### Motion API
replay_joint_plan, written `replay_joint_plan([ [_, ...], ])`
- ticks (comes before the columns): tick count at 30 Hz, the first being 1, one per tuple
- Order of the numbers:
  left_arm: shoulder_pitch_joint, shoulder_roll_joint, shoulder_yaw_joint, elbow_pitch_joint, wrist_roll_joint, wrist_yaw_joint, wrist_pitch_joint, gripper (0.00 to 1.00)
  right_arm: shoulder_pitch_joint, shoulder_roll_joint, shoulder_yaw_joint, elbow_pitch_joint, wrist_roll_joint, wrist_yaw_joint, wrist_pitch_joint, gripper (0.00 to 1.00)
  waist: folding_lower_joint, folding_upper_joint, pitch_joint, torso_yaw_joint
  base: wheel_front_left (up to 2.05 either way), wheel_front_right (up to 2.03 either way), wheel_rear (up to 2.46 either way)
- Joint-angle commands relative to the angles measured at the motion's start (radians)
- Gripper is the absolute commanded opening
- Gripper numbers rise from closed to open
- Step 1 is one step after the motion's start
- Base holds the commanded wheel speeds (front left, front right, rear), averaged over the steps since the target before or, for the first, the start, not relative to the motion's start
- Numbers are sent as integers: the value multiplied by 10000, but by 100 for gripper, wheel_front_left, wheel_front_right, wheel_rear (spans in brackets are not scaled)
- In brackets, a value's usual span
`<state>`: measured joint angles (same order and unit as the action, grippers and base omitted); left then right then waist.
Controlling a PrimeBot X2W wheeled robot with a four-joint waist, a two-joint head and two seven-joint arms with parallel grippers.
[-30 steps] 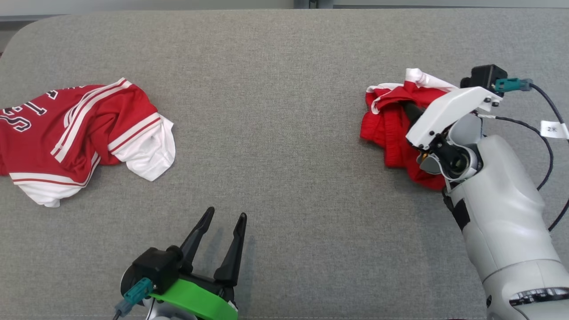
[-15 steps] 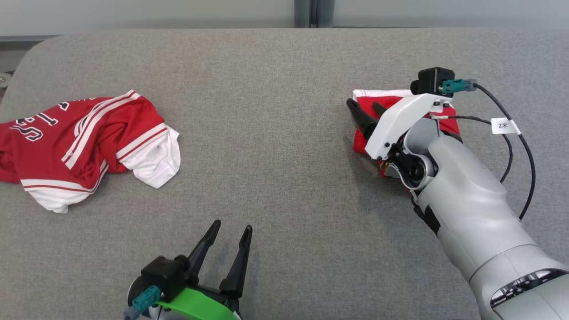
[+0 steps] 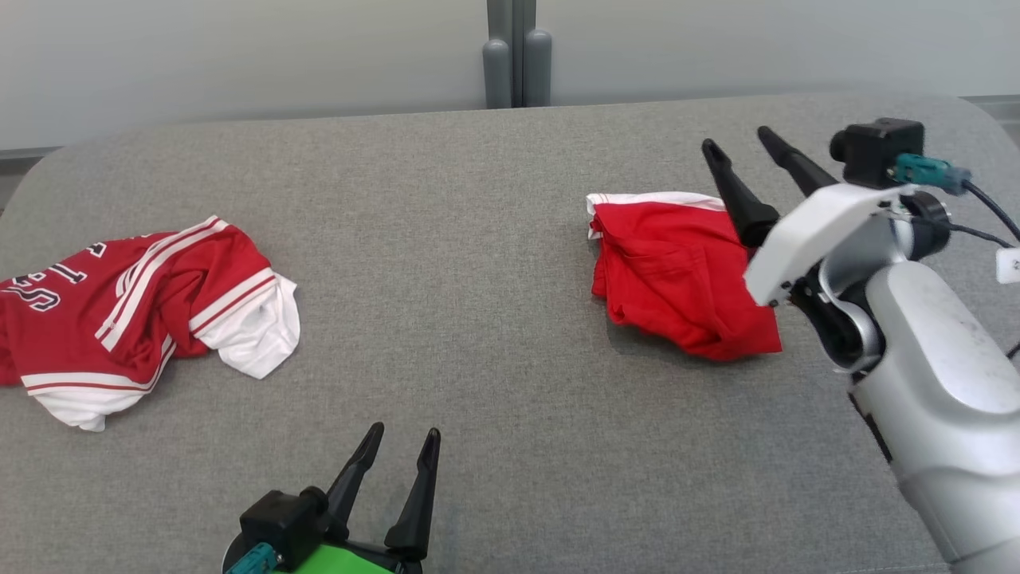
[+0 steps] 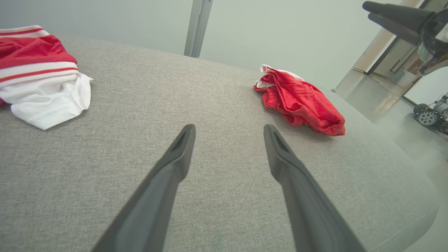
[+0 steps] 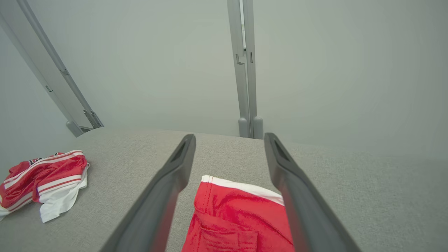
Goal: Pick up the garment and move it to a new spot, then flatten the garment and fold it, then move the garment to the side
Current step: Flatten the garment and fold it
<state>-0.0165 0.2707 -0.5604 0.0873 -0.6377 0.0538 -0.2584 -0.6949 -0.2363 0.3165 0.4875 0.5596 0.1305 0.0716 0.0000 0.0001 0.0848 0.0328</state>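
broadly, the grey woven table (image 3: 478, 239) carries a rumpled red-and-white jersey (image 3: 143, 303) at its left. the soft red shorts (image 3: 677, 271), white-banded, lie bunched at right, long axis slanting toward the robot. the right gripper (image 3: 735, 137) hovers over their right edge, nearer, spread wide and empty. the left gripper (image 3: 404, 430) is well apart, also wide and empty.

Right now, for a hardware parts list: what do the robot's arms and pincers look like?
Both pincers have two long, tapered black fingers, a black camera block and a teal connector. The left pincer has a bright green bracket; the right pincer a white bracket, black cable with a white tag, and a pale grey forearm.
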Motion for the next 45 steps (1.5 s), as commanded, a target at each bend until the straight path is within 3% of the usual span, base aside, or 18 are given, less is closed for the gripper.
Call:
replay_joint_plan([
  [1, 204, -42, 40, -34, -65, 60, -68, 100, 595, -454, -274, -758, -704, 2, -309, 100, 0, -1, -134, -98, 0, 0, 0],
  [6, 311, -157, 221, -53, 56, 41, -67, 100, 2250, -967, -1119, -2059, -2291, 2, -1085, 100, 0, -1, -116, -78, 0, 0, 0],
  [7, 289, -181, 269, -69, 113, 61, -70, 100, 2528, -1000, -1309, -2135, -2599, 2, -1276, 60, 0, -1, -59, -57, 0, 0, 0],
  [8, 289, -181, 269, -69, 113, 61, -70, 100, 2528, -1000, -1309, -2135, -2599, 2, -1276, 60, 0, -1, -59, -57, 0, 0, 0],
  [9, 233, -196, 334, -101, 225, 82, -73, 100, 2798, -1037, -1398, -2120, -2869, 0, -1410, 14, 0, -1, 21, -26, 0, 0, 0],
  [10, 164, -230, 399, -125, 339, 107, -74, 100, 3023, -984, -1522, -2051, -3099, 0, -1616, 0, 0, -1, 105, 12, 0, 0, 0],
  [18, -285, -656, 1117, -425, 1220, -27, -68, 100, 2939, -163, -2753, -485, -4788, -3, -3271, 0, 0, -1, 1009, 457, 0, 0, 0],
  [24, -523, -865, 1497, -295, 1722, -328, -69, 100, 2267, 653, -3440, 496, -5598, -3, -3370, 0, 0, -1, 1432, 719, 0, 0, 0],
  [32, -762, -1135, 1861, 71, 2211, -706, -68, 100, 2109, 876, -3868, 1223, -6120, -1, -3374, 0, 0, -1, 1642, 1086, 0, 0, 0],
  [38, -672, -1265, 2250, 238, 2460, -936, -69, 100, 2171, 996, -3672, 1366, -6218, -1, -3375, 0, 0, -1, 1717, 1178, 0, 0, 0],
  [45, -706, -1429, 2762, 427, 2639, -1156, -69, 100, 2271, 1139, -2473, 977, -5853, -3, -3375, 0, 0, -1, 1677, 1221, 0, 0, 0],
])
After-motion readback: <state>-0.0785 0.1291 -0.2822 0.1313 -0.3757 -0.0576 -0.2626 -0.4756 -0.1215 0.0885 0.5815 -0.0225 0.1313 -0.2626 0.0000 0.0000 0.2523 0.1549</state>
